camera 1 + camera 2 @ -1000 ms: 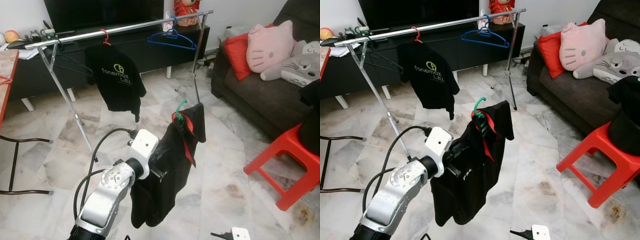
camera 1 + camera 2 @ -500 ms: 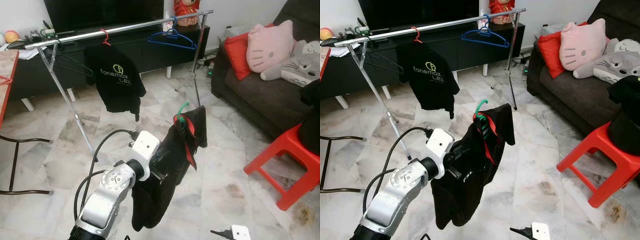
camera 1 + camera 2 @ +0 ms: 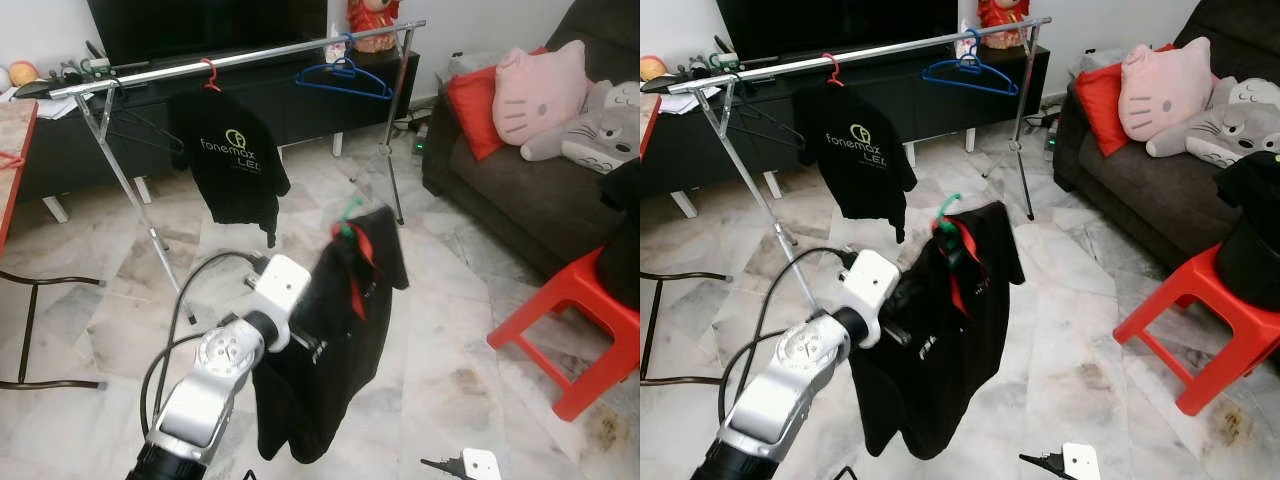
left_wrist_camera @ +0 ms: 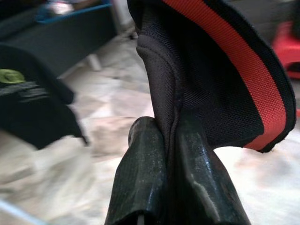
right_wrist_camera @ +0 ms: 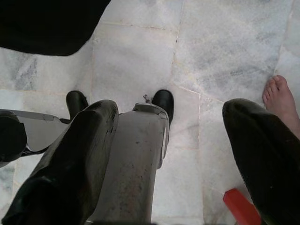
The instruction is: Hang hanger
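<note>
The left gripper has its jaws pinched on the black shirt, fabric squeezed between both fingers. The shirt hangs on a green hanger, held in mid-air well short of the rack, above the floor. The right gripper hangs low over the floor, jaws spread, near a person's bare foot.

Your left gripper has its two black fingers pressed together on a fold of the black garment, beside its red stripe. Beyond lie blurred marble floor and a black shirt.
</note>
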Robot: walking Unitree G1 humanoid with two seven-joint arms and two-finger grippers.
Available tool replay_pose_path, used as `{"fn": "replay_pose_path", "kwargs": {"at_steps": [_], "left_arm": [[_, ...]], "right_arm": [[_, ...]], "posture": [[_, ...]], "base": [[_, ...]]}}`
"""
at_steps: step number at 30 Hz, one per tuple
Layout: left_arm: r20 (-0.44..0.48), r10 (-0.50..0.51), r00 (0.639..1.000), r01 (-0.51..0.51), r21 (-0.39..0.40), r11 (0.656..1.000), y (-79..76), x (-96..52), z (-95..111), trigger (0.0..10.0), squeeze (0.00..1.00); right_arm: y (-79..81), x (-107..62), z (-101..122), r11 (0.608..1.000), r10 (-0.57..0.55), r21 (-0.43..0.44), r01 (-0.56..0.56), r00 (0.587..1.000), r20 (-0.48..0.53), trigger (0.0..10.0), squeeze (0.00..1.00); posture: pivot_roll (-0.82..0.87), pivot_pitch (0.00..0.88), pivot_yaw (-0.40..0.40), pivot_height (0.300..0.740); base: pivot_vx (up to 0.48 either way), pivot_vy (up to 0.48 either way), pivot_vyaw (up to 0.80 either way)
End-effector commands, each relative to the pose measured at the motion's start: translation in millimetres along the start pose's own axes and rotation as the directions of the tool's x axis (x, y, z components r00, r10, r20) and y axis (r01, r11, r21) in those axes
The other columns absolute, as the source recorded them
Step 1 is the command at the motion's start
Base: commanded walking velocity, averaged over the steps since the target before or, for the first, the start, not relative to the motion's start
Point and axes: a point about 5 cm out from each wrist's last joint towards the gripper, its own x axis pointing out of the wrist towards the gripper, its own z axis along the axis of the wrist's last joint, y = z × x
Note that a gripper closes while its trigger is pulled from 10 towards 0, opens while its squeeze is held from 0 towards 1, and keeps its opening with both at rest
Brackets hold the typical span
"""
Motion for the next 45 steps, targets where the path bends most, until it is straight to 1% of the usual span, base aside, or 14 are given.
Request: {"fn": "replay_pose_path", "kwargs": {"at_steps": [1,7,11,14,17,18,19,22,24,26,27,30,39,45], "left_arm": [[0.048,0.059,0.997,-0.061,0.044,0.997,10.5,2.1,10.3,10.0,0.0],[-0.021,0.205,0.978,-0.197,0.204,0.959,43.0,-3.7,-6.0,10.0,0.0],[-0.073,0.259,0.963,-0.238,0.219,0.946,63.6,-17.3,-27.3,10.0,0.0],[-0.169,0.338,0.926,-0.298,0.221,0.929,87.7,-42.1,-61.6,10.0,0.0],[-0.25,0.375,0.893,-0.326,0.218,0.92,96.3,-63.1,-89.8,10.0,0.0],[-0.25,0.375,0.893,-0.326,0.218,0.92,96.3,-63.1,-89.8,10.0,0.0],[-0.319,0.388,0.865,-0.339,0.2,0.919,97.8,-77.1,-110.6,10.0,0.0],[-0.497,0.333,0.802,-0.333,0.091,0.938,79.3,-108.1,-163.8,10.0,0.0],[-0.523,0.318,0.791,-0.326,0.08,0.942,74.5,-112.9,-171.8,10.0,0.0],[-0.612,0.255,0.748,-0.3,0.031,0.954,56.1,-129.7,-196.7,10.0,0.0],[-0.675,0.208,0.708,-0.281,0.001,0.96,40.0,-143.2,-213.6,10.0,0.0],[-0.744,0.161,0.649,-0.3,-0.056,0.952,22.6,-158.3,-232.2,10.0,0.0],[-0.833,0.078,0.548,-0.28,-0.095,0.955,-4.3,-178.9,-254.9,10.0,0.0],[-0.837,0.107,0.536,-0.324,-0.087,0.942,-4.2,-175.8,-256.6,10.0,0.0]], "right_arm": [[0.6,0.3,2.3,1.0,0.001,0.002,-0.001,1.0,0.012,10.0,0.0],[0.7,0.3,2.3,1.0,0.0,0.001,0.0,1.0,0.013,10.0,0.0],[0.9,0.4,2.1,1.0,0.0,-0.001,0.0,1.0,0.012,10.0,0.0],[1.0,0.3,2.1,1.0,0.001,-0.003,-0.001,1.0,0.011,10.0,0.0],[0.5,0.3,2.0,1.0,0.001,-0.006,-0.001,1.0,0.01,10.0,0.0],[0.5,0.3,2.0,1.0,0.001,-0.006,-0.001,1.0,0.01,10.0,0.0],[0.2,0.2,1.8,1.0,0.001,-0.008,-0.001,1.0,0.008,10.0,0.0],[0.0,0.1,1.6,1.0,0.004,-0.013,-0.004,1.0,0.007,10.0,0.0],[0.0,0.1,1.6,1.0,0.004,-0.013,-0.004,1.0,0.007,10.0,0.0],[0.1,0.1,1.4,1.0,0.006,-0.014,-0.005,1.0,0.006,10.0,0.0],[0.1,0.0,1.3,1.0,0.006,-0.015,-0.006,1.0,0.006,10.0,0.0],[-0.1,0.0,1.2,1.0,0.004,-0.016,-0.004,1.0,0.005,10.0,0.0],[1.1,0.4,1.3,1.0,0.002,-0.01,-0.002,1.0,0.002,10.0,0.0],[1.5,0.5,1.5,1.0,0.003,-0.007,-0.003,1.0,0.001,10.0,0.0]], "posture": [[-0.01,0.0,-0.005,0.74],[-0.01,0.0,-0.004,0.74],[-0.01,0.0,-0.004,0.74],[-0.01,0.0,-0.004,0.74],[0.0,0.0,-0.005,0.74],[0.0,0.0,-0.005,0.74],[0.0,0.0,-0.007,0.74],[0.01,0.0,-0.009,0.74],[0.01,0.0,-0.009,0.74],[0.0,0.0,-0.008,0.74],[0.0,0.0,-0.008,0.74],[0.01,0.0,-0.011,0.74],[0.01,0.0,-0.01,0.74],[0.0,0.0,-0.011,0.74]], "base": [[0.0,0.0,0.0],[0.0,0.0,0.0],[0.0,0.0,0.0],[0.0,0.0,0.0],[0.0,0.0,0.0],[0.0,0.0,0.0],[0.0,0.0,0.0],[0.0,0.0,0.0],[0.0,0.0,0.0],[0.0,0.0,0.0],[0.0,0.0,0.0],[0.0,0.0,0.0],[0.0,0.0,0.0],[0.0,0.0,0.0]]}}
